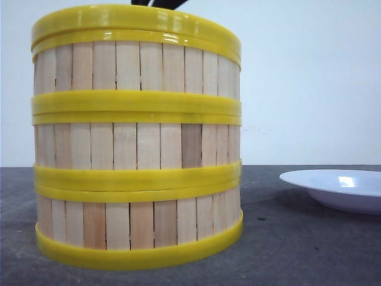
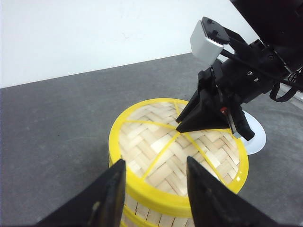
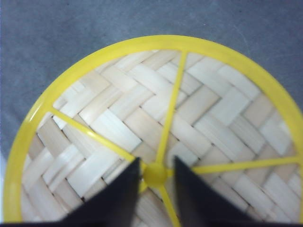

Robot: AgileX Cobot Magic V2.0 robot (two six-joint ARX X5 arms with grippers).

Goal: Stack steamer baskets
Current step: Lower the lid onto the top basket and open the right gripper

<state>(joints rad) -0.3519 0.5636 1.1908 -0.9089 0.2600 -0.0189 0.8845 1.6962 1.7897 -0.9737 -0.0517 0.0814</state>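
Three steamer baskets stand stacked in the front view: bottom (image 1: 137, 225), middle (image 1: 137, 146), top (image 1: 137, 67). A woven lid (image 2: 156, 144) with a yellow rim (image 1: 137, 24) lies on the top basket. My right gripper (image 3: 156, 161) points down at the lid's centre. Its jaws stand narrowly apart around the yellow knob (image 3: 155, 175), one side touching it, a sliver of gap on the other. The left wrist view shows the same right gripper (image 2: 182, 126) over the lid. My left gripper (image 2: 155, 163) hangs open over the lid's near rim, holding nothing.
A white plate (image 1: 339, 187) lies on the grey table (image 1: 297, 250) to the right of the stack; the same plate (image 2: 257, 140) shows behind the right gripper. A white wall stands close behind the table.
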